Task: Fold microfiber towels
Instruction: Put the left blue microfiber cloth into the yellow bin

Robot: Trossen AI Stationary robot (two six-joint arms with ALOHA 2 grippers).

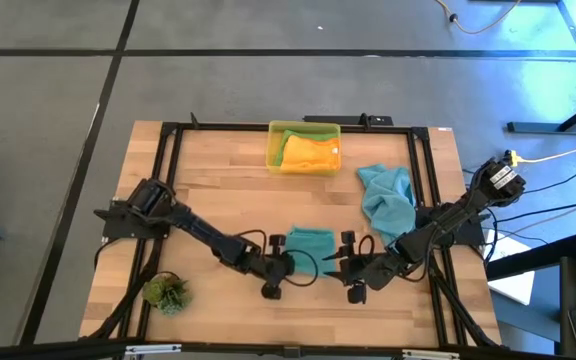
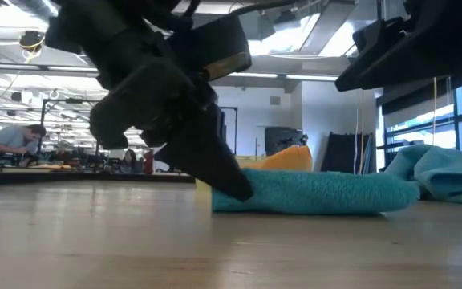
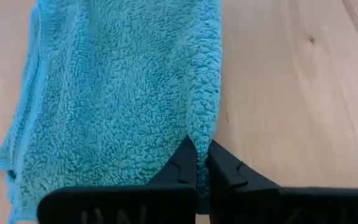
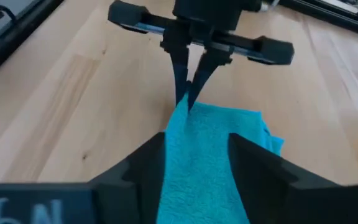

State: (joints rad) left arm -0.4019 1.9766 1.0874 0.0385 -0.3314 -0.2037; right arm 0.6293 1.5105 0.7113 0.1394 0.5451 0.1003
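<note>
A folded teal towel [image 1: 309, 242] lies flat on the wooden table [image 1: 218, 180], near its middle. My left gripper [image 1: 286, 264] is shut on the towel's near left corner. My right gripper [image 4: 197, 140] stands open at the towel's right end [image 1: 346, 262], its fingers well above the cloth. A second teal towel [image 1: 386, 195] lies crumpled at the right. An orange towel [image 1: 310, 152] lies in the yellow bin [image 1: 274, 150]. My left gripper pinches the towel's edge at its near left corner [image 3: 197, 134] between its two fingers, at their free ends. The fingers [image 2: 235, 181] slant down from the table's left. The corner stands up in a small peak [image 4: 180, 112]; the rest lies on the table. My right gripper: its fingers do not touch the cloth.
A small green plant tuft [image 1: 166, 292] sits at the near left corner. The black frame rails [image 1: 168, 160] run along the table's sides. Bare wood lies left of the folded towel and along the near edge.
</note>
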